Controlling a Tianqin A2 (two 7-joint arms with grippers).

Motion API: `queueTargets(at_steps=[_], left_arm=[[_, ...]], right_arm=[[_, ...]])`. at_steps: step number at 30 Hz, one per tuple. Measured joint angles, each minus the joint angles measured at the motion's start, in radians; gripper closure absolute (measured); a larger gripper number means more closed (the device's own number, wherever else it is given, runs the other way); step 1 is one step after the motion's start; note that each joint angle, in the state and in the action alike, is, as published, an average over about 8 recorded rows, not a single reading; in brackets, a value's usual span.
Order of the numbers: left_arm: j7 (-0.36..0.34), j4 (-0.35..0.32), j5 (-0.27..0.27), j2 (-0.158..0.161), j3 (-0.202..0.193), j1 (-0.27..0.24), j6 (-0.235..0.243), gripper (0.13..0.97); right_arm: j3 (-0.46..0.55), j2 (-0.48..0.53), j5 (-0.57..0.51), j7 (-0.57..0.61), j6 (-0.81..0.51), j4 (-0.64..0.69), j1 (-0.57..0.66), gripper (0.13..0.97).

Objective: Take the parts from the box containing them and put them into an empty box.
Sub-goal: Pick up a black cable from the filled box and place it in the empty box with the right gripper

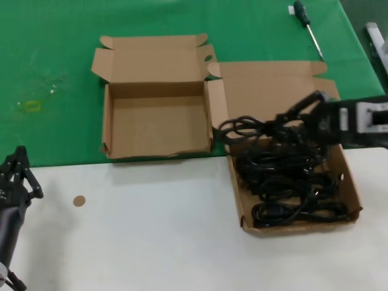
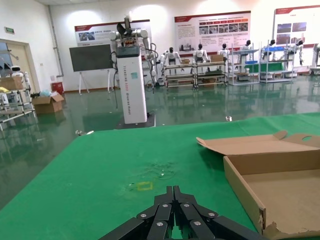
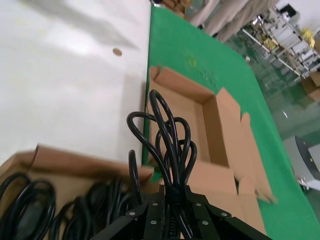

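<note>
Right tool (image 1: 290, 124) grips cord bundle (image 1: 251, 128), loops pointing toward empty box (image 1: 115, 130).

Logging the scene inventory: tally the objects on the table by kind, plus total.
Shallow brown cardboard mailer boxes: 2, the empty box and the box holding cords.
Black coiled power cord bundles: cannot count exactly, they overlap; one is held by the right gripper.
Green-handled screwdriver: 1.
Small round brown disc: 1.
Total: 4, plus the cords.
</note>
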State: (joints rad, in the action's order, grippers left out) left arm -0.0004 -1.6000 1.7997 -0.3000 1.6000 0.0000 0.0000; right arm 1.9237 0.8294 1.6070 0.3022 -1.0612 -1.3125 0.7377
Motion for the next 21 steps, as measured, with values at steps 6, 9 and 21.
queueTargets(at_steps=[6,9,21], left_arm=[[0.0,0.0,0.0,0.0,0.0,0.0,0.0,0.945],[0.0,0.0,0.0,0.0,0.0,0.0,0.0,0.945],[0.0,0.0,0.0,0.0,0.0,0.0,0.0,0.945]], right_arm=[[0.058,-0.098,-0.06,-0.048,0.018,0.007,0.077,0.885],[0.089,-0.157,-0.094,-0.078,0.035,0.014,0.112,0.885],[0.197,-0.385,-0.223,-0.183,0.122,0.102,0.212,0.885]])
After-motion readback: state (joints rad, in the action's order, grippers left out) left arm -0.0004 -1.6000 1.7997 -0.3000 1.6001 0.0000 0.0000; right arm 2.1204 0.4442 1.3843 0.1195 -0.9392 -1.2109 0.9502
